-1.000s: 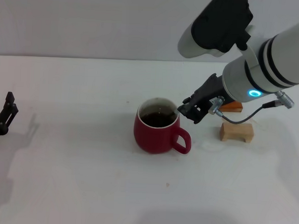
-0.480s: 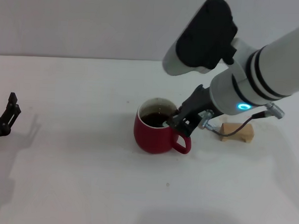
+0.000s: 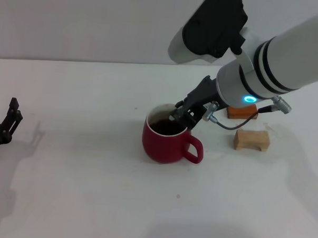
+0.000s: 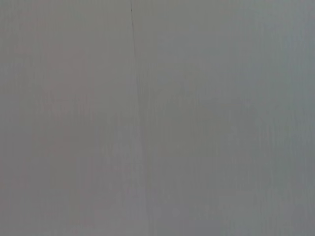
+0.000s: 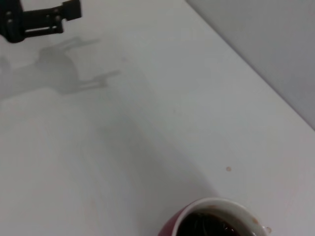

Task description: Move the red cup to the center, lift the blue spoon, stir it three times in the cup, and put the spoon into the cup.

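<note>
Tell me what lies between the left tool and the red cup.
Nothing: in the head view, only bare white table runs from the left tool, parked at the table's left edge, to the red cup.

Blue spoon barely to be made out, mostly hidden behind the right end effector (image 3: 186,113) at the rim of the red cup (image 3: 169,136). Fingers there too dark and bunched to read as open or closed. Orange-brown block (image 3: 241,112) partly covered by the arm. Left end effector (image 3: 4,124) cut off by the head view's edge. Cup cropped in the right wrist view.
</note>
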Robot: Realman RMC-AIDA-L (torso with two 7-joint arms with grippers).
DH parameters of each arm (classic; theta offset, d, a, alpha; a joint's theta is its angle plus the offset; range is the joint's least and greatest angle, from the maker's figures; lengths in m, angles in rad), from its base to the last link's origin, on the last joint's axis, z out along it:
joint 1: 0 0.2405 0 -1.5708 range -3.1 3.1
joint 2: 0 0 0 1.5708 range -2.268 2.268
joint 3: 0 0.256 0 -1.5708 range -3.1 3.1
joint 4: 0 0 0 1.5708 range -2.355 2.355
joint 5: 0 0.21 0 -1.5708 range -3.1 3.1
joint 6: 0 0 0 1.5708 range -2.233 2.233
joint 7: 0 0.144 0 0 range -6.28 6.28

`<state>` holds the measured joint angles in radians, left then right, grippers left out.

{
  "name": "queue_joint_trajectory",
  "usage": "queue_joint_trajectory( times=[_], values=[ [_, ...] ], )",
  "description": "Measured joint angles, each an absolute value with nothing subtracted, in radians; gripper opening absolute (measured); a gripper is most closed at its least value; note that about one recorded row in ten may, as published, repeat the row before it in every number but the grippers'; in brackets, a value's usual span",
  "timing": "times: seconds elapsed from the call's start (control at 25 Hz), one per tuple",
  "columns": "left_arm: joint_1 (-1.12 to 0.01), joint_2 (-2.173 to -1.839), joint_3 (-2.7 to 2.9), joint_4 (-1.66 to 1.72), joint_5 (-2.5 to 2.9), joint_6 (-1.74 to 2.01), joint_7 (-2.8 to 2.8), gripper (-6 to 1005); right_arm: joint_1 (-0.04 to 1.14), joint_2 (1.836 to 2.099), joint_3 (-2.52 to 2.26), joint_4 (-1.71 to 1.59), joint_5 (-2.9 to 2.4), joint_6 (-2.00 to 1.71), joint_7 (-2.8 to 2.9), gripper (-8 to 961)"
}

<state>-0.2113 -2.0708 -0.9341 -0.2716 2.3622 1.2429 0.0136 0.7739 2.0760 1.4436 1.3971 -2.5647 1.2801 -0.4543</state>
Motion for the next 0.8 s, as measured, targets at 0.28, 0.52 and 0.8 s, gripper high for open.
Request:
queue_joint_trajectory(
  times=[0.28,0.52,0.8],
  values=[
    [-0.212,-2.071,-0.934,-0.272,2.362,1.242,0.013,852,0.751,2.076,1.428,1.431,-2.570,1.281,-0.458,232],
    [-0.216,-2.071,-0.934,-0.272,2.362,1.242,0.012,852,0.732,2.077,1.426,1.471,-2.572,1.278,-0.459,234],
    [-0.217,-2.071,-0.934,-0.271,2.361,1.242,0.011,852,0.585,2.077,1.400,1.671,-2.691,1.091,-0.461,405]
  ],
)
